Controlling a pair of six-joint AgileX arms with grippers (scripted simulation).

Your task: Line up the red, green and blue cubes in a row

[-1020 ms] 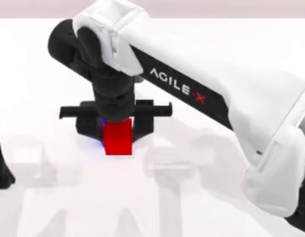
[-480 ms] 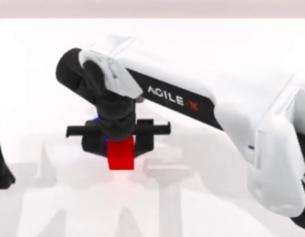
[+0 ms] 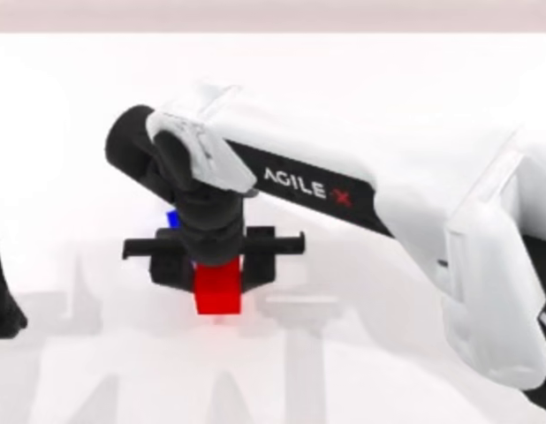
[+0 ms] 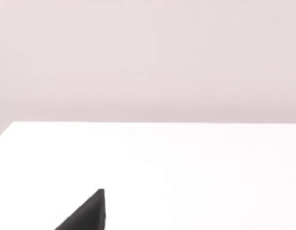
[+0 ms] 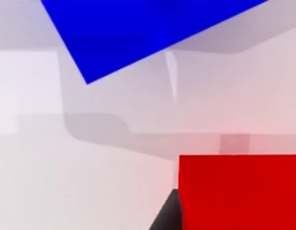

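right tool [image 3: 218, 269] pinching red cube [image 3: 219, 290], blue cube [image 3: 173, 218] just behind, left arm [image 3: 1, 296] parked

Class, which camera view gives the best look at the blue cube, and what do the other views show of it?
The right wrist view: the blue cube fills its upper part, with faces and a corner clear. The top view shows only a blue sliver beside the right arm's wrist, behind the red cube. The left wrist view shows none of it.

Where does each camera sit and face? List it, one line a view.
Top view: above the table, facing down; right gripper on red cube, left arm at left edge.
Left wrist view: on the parked left arm, over bare table; a dark gripper tip.
Right wrist view: facing table; red cube and blue cube, shared with top.
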